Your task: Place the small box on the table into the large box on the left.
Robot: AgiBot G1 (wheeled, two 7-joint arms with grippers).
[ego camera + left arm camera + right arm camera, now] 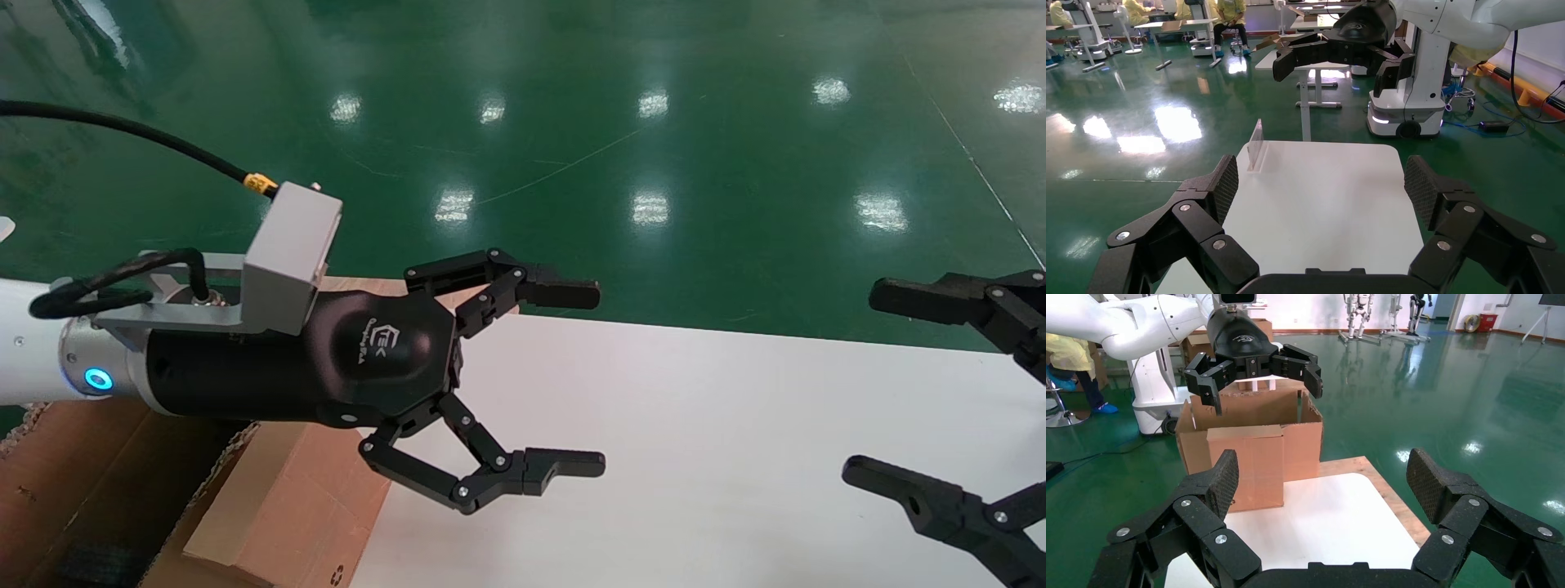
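The table lay bare from its middle to its right edge but for a clear upright plate at the far corner, leaving free passage there. At its left edge the small box stood against the large box, blocking that side. The left gripper, fingers spread wide, hung above the left edge; the right gripper, likewise spread, hung over the right edge.
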